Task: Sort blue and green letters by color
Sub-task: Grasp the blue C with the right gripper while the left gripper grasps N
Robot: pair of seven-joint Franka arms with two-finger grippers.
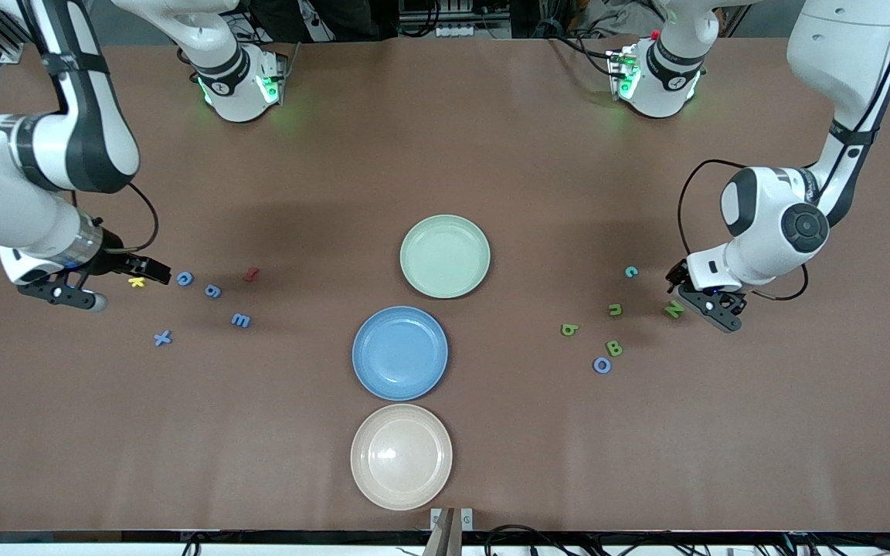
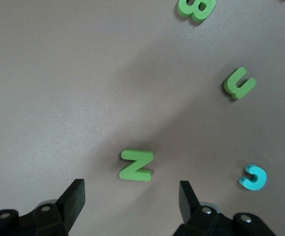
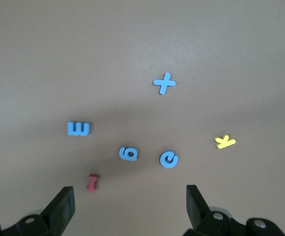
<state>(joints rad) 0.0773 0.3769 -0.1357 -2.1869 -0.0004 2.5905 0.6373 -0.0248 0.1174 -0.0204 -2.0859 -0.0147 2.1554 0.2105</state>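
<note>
Toward the left arm's end of the table lie green letters: an N (image 1: pixel 674 310) (image 2: pixel 136 165), a u (image 1: pixel 615 310) (image 2: pixel 239 83), a B (image 1: pixel 613 347) (image 2: pixel 196 8) and a 6 (image 1: pixel 569 330), with a blue O (image 1: pixel 602 364) and a teal c (image 1: pixel 631 271) (image 2: pixel 253 177). My left gripper (image 1: pixel 698 297) (image 2: pixel 132 199) is low beside the N, open, nothing between its fingers. At the right arm's end lie blue letters: c (image 1: pixel 185 279) (image 3: pixel 169 159), 6 (image 1: pixel 213 290) (image 3: pixel 128 153), m (image 1: pixel 240 320) (image 3: pixel 79 129), x (image 1: pixel 162 337) (image 3: pixel 164 83). My right gripper (image 1: pixel 117 284) (image 3: pixel 130 204) hangs open over the table by them.
Three plates stand in the middle: a pale green plate (image 1: pixel 445 255), a blue plate (image 1: pixel 399 353) nearer the camera, and a beige plate (image 1: pixel 401 455) nearest. A yellow k (image 1: pixel 136 282) (image 3: pixel 225 142) and a red I (image 1: pixel 251 273) (image 3: pixel 92 182) lie among the blue letters.
</note>
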